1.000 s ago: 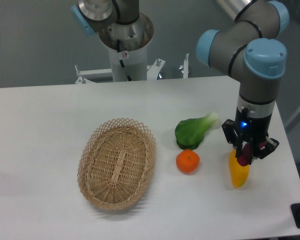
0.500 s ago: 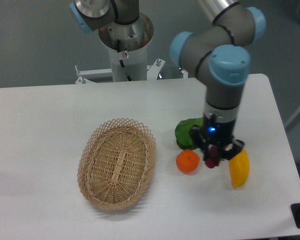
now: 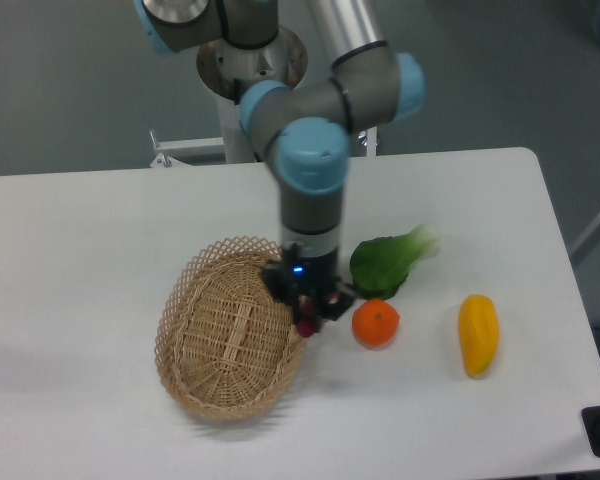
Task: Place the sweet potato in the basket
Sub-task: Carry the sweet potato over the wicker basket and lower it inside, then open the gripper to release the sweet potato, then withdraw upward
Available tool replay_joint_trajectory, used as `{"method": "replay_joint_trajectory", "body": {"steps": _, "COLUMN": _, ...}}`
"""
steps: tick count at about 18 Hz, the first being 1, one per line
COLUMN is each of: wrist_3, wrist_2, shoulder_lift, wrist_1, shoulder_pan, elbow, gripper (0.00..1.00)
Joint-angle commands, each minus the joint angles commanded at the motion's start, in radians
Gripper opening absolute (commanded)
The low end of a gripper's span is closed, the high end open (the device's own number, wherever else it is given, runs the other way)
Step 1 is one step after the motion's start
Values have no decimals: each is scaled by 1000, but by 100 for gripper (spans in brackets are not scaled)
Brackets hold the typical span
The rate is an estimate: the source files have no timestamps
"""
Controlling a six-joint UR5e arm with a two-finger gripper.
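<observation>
gripper (image 3: 306,312) at frame centre is clamped on the sweet potato (image 3: 305,324), held over the basket (image 3: 195,355) right rim for release inside.

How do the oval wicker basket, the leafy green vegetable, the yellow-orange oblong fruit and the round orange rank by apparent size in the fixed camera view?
1. Oval wicker basket, clearly largest.
2. Leafy green vegetable.
3. Yellow-orange oblong fruit, close to the vegetable; unsure.
4. Round orange, smallest.

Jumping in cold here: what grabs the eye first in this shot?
The gripper hangs at the right rim of the wicker basket, shut on the reddish sweet potato. To its right lie an orange, a leafy green vegetable and a yellow-orange fruit.
</observation>
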Motion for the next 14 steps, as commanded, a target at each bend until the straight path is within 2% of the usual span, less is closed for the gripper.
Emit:
{"method": "replay_joint_trajectory", "body": {"steps": 5, "wrist_3": -6, "wrist_2": 26, "shoulder_lift": -69, "wrist_1": 8, "shoulder_pan": -68, "elbow": -5, "gripper": 35}}
{"method": "replay_joint_trajectory", "body": {"steps": 6, "wrist_3": -6, "wrist_2": 26, "shoulder_lift": -81, "wrist_1": 21, "shoulder_pan": -75, "elbow": -6, "gripper": 38}}
{"method": "replay_joint_trajectory", "body": {"steps": 9, "wrist_3": -12, "wrist_2": 28, "shoulder_lift": -88, "wrist_1": 55, "shoulder_pan": -81, "elbow": -9, "gripper": 57}}
{"method": "replay_joint_trajectory", "body": {"steps": 11, "wrist_3": -11, "wrist_2": 31, "shoulder_lift": -83, "wrist_1": 57, "shoulder_pan": -81, "elbow": -5, "gripper": 88}}
{"method": "replay_joint_trajectory", "body": {"steps": 12, "wrist_3": -9, "wrist_2": 43, "shoulder_lift": -77, "wrist_1": 57, "shoulder_pan": -81, "elbow": -3, "gripper": 97}}
{"method": "replay_joint_trajectory", "body": {"steps": 14, "wrist_3": -3, "wrist_2": 77, "shoulder_lift": -72, "wrist_1": 58, "shoulder_pan": -80, "elbow": 9, "gripper": 100}}
